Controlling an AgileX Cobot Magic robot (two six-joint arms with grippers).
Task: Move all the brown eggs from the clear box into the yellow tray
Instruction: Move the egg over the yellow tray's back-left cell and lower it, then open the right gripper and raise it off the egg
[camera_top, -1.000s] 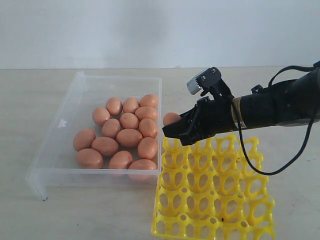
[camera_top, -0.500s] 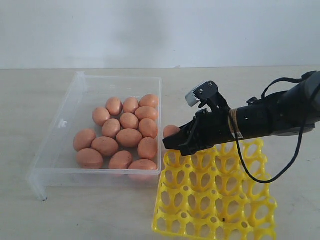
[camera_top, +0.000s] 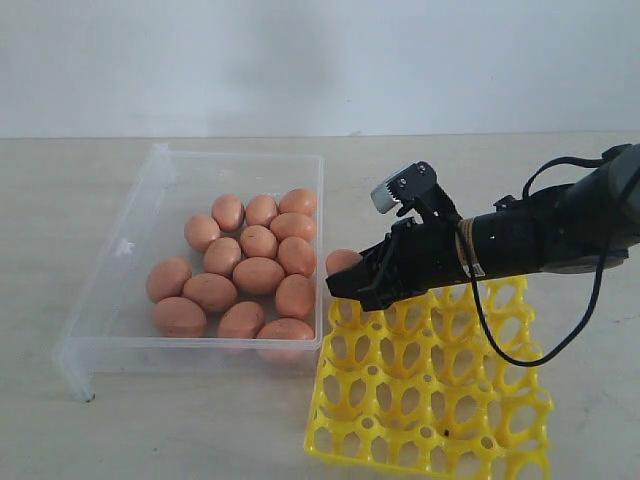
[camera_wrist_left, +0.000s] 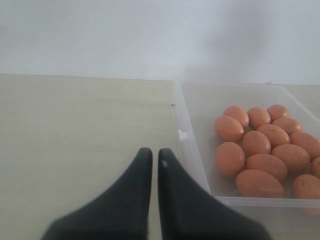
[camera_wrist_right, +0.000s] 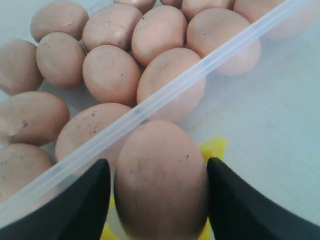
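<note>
- Lowered since a second ago, the right tool (camera_top: 347, 274) now hangs closer over the yellow tray (camera_top: 320, 445); in the last half second it has barely moved.
- It grips one brown egg (camera_wrist_right: 160, 180), a black finger pressed on each side.
- That egg's long axis runs along the fingers, and its free end points toward the clear box (camera_top: 120, 260).
- The held egg is above the tray's far corner nearest the box, just outside the box's wall.
- About fifteen brown eggs (camera_top: 258, 275) lie on their sides in the box, clustered and touching, their long axes pointing in mixed directions.
- No egg sits in the tray's cups.
- The left tool (camera_wrist_left: 154, 157) is closed with nothing in it, its tips nearly touching, over the bare counter (camera_top: 100, 430) beside the box.
</note>
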